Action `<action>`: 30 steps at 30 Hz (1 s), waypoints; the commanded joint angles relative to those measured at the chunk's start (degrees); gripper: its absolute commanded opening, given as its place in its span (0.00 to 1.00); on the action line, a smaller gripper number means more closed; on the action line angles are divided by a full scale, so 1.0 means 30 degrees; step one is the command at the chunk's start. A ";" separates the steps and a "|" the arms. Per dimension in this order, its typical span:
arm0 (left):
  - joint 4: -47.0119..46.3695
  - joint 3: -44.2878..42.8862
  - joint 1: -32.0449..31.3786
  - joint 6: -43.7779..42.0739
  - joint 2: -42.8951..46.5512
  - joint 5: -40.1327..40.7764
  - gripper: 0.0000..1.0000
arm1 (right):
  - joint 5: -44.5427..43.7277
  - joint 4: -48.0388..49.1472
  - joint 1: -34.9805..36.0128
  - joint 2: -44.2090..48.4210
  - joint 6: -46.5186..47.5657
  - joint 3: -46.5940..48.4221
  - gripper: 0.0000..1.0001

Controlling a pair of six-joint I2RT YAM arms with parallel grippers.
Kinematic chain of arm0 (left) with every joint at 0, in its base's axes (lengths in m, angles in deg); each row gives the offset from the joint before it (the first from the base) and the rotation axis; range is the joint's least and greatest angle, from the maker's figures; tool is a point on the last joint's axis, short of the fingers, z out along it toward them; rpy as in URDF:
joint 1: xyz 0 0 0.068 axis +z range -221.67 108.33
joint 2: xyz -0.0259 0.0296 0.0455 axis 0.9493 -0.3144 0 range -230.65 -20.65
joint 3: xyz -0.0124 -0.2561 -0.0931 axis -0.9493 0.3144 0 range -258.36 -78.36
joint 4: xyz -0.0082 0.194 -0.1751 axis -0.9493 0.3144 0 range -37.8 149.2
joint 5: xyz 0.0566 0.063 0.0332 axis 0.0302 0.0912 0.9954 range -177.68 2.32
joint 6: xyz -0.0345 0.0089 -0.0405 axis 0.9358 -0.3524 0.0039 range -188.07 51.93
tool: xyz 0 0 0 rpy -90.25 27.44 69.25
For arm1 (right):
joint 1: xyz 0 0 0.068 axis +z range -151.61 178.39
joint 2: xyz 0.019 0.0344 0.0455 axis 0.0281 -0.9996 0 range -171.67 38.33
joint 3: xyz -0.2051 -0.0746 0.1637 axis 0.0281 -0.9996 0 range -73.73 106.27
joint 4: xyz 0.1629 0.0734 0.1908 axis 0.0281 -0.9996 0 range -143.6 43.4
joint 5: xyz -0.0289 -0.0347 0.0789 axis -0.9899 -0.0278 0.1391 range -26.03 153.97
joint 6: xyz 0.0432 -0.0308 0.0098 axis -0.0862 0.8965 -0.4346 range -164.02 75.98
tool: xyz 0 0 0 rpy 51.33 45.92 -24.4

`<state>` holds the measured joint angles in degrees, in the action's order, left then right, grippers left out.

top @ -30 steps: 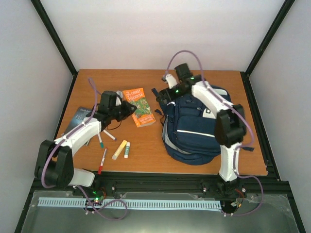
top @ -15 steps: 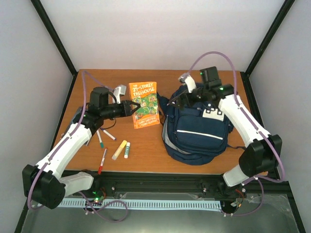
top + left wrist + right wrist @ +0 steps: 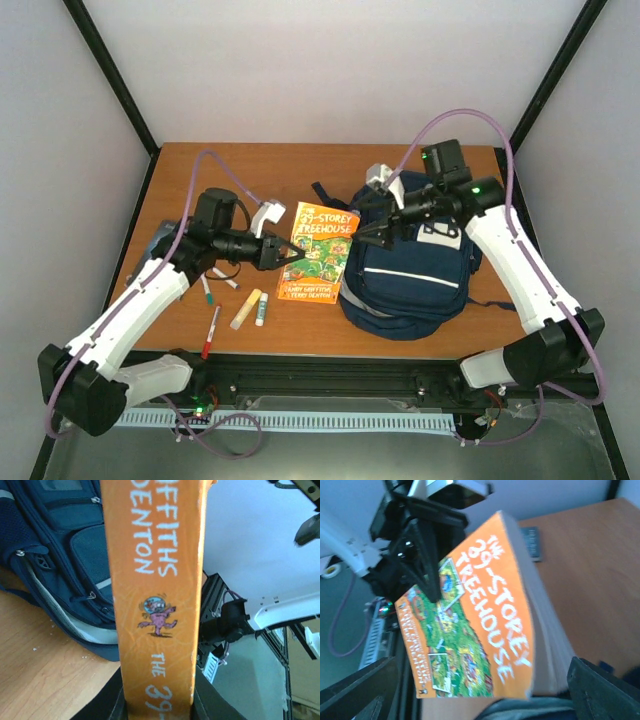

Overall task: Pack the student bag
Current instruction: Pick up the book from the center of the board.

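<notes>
- The table (image 3: 300, 165) was a flat board with a brown wood grain, and it looked smooth.
- At its left edge lay a thin dark book (image 3: 157, 243), partly hidden under the left arm.
- Near it lay a slim red-capped pen (image 3: 211, 330) and a short, round, yellowish stick (image 3: 245, 309), apart from each other.
- The left gripper (image 3: 288, 257) was clamped on the left edge of the orange book (image 3: 322, 250), with its black fingers on both sides of the spine.
- This paperback had a glossy cover with white letters and a green drawing, and it was tilted up from the table.
- The right gripper (image 3: 368, 236) hung over the left top part of the bag with its fingers spread wide, holding nothing.
- The student bag (image 3: 410, 285) lay on the right half of the table, just beside the book, with its front upward.
- It was soft navy fabric and bulky, with white stripes, a white patch, zipped front pockets and small metal zip pulls.
</notes>
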<state>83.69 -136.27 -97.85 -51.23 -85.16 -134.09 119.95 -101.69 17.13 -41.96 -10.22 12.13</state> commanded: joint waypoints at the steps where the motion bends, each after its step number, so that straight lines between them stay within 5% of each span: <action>1: 0.0737 -0.0676 -0.0490 -0.1956 0.1399 -0.2164 0.01 | 0.0815 -0.0986 0.2179 -0.0499 0.1452 -0.0438 0.93; 20: 0.4011 -0.1570 -0.3821 -0.5252 0.0919 -0.3120 0.01 | 0.1068 -0.3246 0.4303 -0.1980 0.2016 0.0277 0.84; 24: 0.4463 -0.1964 -0.3829 -0.5578 0.0794 -0.2344 0.01 | 0.1971 -0.5420 0.5202 -0.2965 0.3514 0.0378 0.63; 30: 0.4508 -0.1949 -0.3841 -0.5628 0.0675 -0.1235 0.01 | 0.2324 -0.7160 0.5195 -0.3416 0.4150 0.1316 0.06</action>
<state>99.77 -138.69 -108.75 -66.53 -83.93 -136.67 126.01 -118.76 32.57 -51.75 -0.86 13.64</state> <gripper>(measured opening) 0.201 0.185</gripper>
